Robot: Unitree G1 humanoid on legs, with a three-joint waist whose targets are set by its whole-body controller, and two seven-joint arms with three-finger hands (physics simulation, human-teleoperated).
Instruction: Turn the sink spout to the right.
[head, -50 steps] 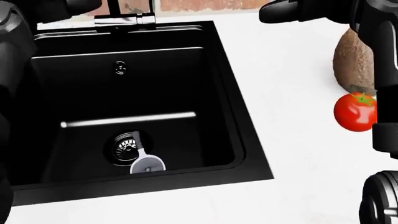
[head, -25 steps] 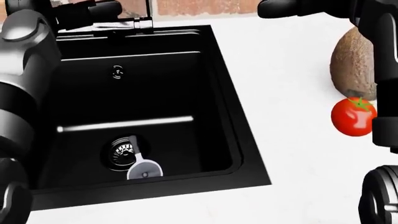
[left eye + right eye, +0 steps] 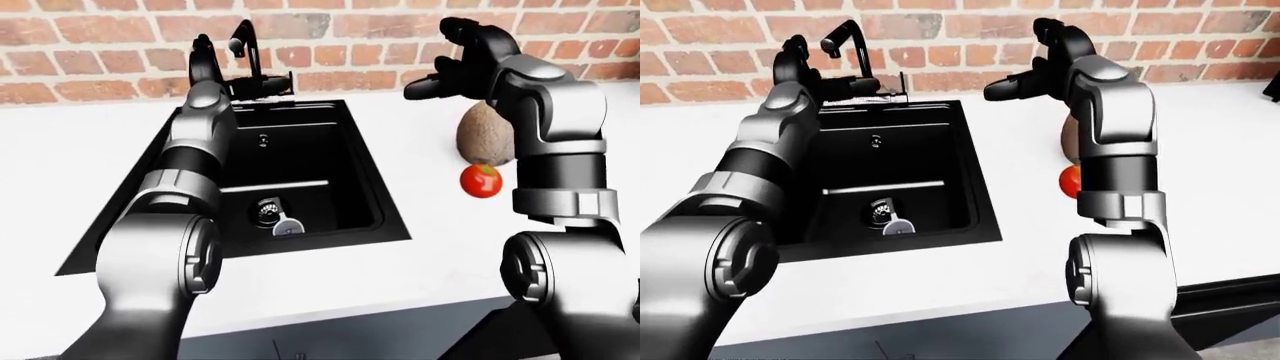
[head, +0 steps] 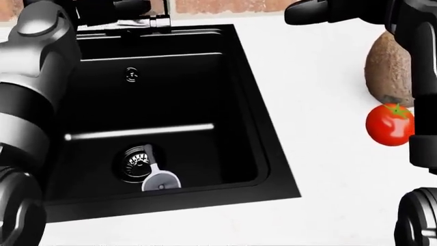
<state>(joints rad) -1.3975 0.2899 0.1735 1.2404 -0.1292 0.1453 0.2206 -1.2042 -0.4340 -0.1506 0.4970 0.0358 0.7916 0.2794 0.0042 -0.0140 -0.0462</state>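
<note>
Left hand point(image 3: 205, 64) raised beside curved black sink spout point(image 3: 245, 41), finger state unclear. Right hand point(image 3: 455, 64) fingers spread above brown coconut point(image 3: 484, 135), red tomato point(image 3: 481, 181) on white counter's right side.

The left hand point(image 3: 205, 64) stands just beside the curved spout point(image 3: 243, 37), with the brick wall point(image 3: 330, 34) close behind both. On the spout's right the white table point(image 3: 400, 127) lies open up to the raised right hand point(image 3: 455, 64). A coconut point(image 3: 484, 135) and a tomato point(image 3: 481, 181) sit below that hand.

Black arched spout point(image 3: 243, 41), above sink point(image 3: 300, 161)
</note>
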